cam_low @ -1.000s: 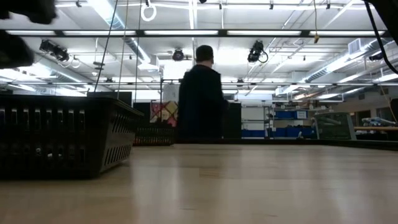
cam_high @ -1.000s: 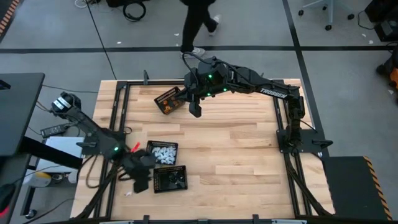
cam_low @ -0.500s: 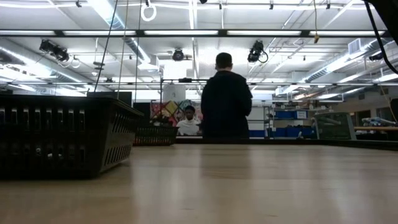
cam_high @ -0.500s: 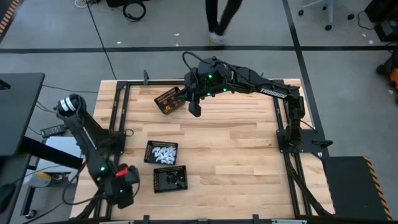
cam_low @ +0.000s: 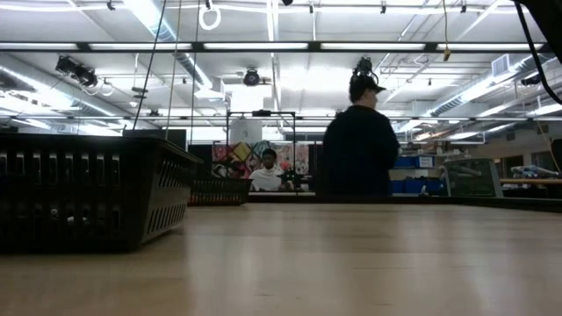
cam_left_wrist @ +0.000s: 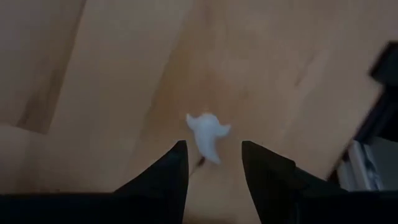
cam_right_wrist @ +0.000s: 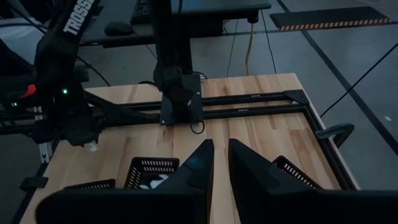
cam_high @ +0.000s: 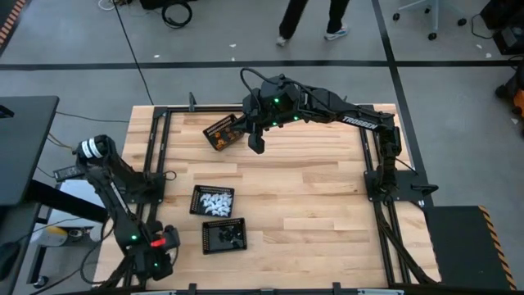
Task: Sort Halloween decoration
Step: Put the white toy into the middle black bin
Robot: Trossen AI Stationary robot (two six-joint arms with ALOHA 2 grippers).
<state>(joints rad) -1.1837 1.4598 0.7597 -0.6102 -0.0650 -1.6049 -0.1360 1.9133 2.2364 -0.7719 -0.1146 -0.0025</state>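
Note:
A small white ghost-shaped decoration (cam_left_wrist: pixel 207 134) lies on the bare wood near the table's near left corner. My left gripper (cam_left_wrist: pixel 213 152) hangs over it, pointing down and open, one fingertip on each side of the piece's lower end, not touching it. In the high view that gripper (cam_high: pixel 157 256) hides the piece. My right gripper (cam_high: pixel 256 147) is held high over the far middle of the table, nearly shut and holding nothing, beside a basket of orange pieces (cam_high: pixel 221 131). White pieces fill a second basket (cam_high: pixel 213 201). Black pieces lie in a third basket (cam_high: pixel 223 236).
The black metal frame (cam_high: pixel 155 176) runs along the table's edges, close to my left gripper. In the low view a mesh basket (cam_low: pixel 88 193) stands at the left. A person (cam_low: pixel 356 145) walks beyond the far edge and another sits farther back.
My left gripper has swung away from the basket of black pieces toward the table's near left corner, has sunk lower and has rolled about its own line. The person beyond the far edge has walked toward the right.

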